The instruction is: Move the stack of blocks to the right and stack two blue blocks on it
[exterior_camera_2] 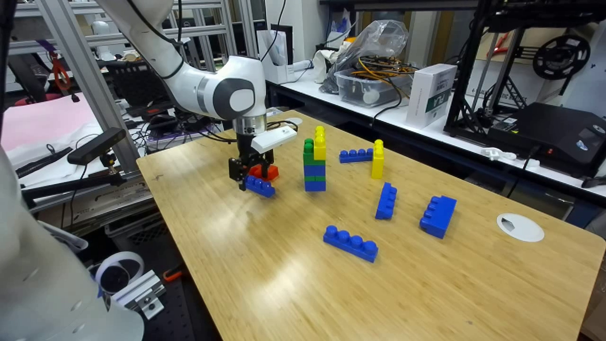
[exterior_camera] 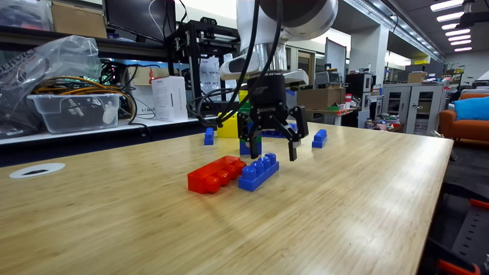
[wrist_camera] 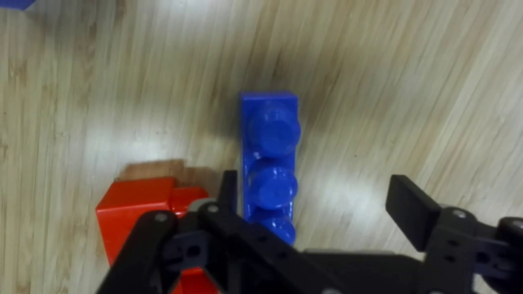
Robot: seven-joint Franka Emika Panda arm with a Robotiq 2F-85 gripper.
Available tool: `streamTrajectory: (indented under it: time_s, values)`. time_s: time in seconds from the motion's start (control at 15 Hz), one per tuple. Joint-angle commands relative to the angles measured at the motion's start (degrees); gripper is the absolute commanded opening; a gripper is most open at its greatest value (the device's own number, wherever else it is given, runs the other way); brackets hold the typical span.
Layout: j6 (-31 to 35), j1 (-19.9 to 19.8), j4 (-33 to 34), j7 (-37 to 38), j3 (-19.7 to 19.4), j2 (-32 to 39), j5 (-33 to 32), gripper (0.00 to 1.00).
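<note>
Blue brick (wrist_camera: 269,163)

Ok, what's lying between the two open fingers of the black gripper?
In the wrist view, a narrow blue studded plastic brick shows between the fingers, with wooden tabletop beside it.

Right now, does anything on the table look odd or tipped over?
The red studded brick, beside a narrow blue brick, and the wide blue brick near a white disc appear to lie on their sides. Their studs point sideways, while the narrow one's point up. Nothing looks spilled.
</note>
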Motion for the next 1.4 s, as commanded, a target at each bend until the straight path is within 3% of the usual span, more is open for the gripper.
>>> streamTrajectory:
  time_s: [0.0, 0.53, 1.0, 1.33]
  values:
    - [1.6, -1.9, 0.6, -1.3, 1.4, 1.3, -1.1, 0.64]
    - [2.6, -1.9, 0.5, -1.2, 1.5, 0.7, -2.0, 0.07]
    - [2.5, -2.9, -1.6, -1.5, 1.2, -3.2, -1.5, 0.07]
    - [-0.3, -4.7, -5.0, -11.4, -0.1, -12.1, 3.2, 0.07]
